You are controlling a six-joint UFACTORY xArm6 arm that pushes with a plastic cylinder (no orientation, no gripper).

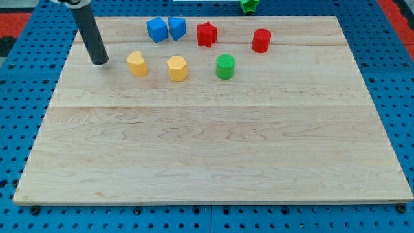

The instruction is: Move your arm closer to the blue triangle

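Note:
Two blue blocks sit side by side near the view's top. The right one (176,28) is the smaller, wedge-like blue triangle. The left one (156,30) is a blue cube. My tip (100,62) rests on the board at the view's upper left, well to the left of and below both blue blocks. It touches no block. The nearest block is a yellow block (136,63) just to its right.
A yellow hexagon block (176,68) and a green cylinder (225,66) lie in a row right of the yellow block. A red star (206,33) and a red cylinder (261,40) sit at top right. A green block (249,5) lies off the wooden board (213,149).

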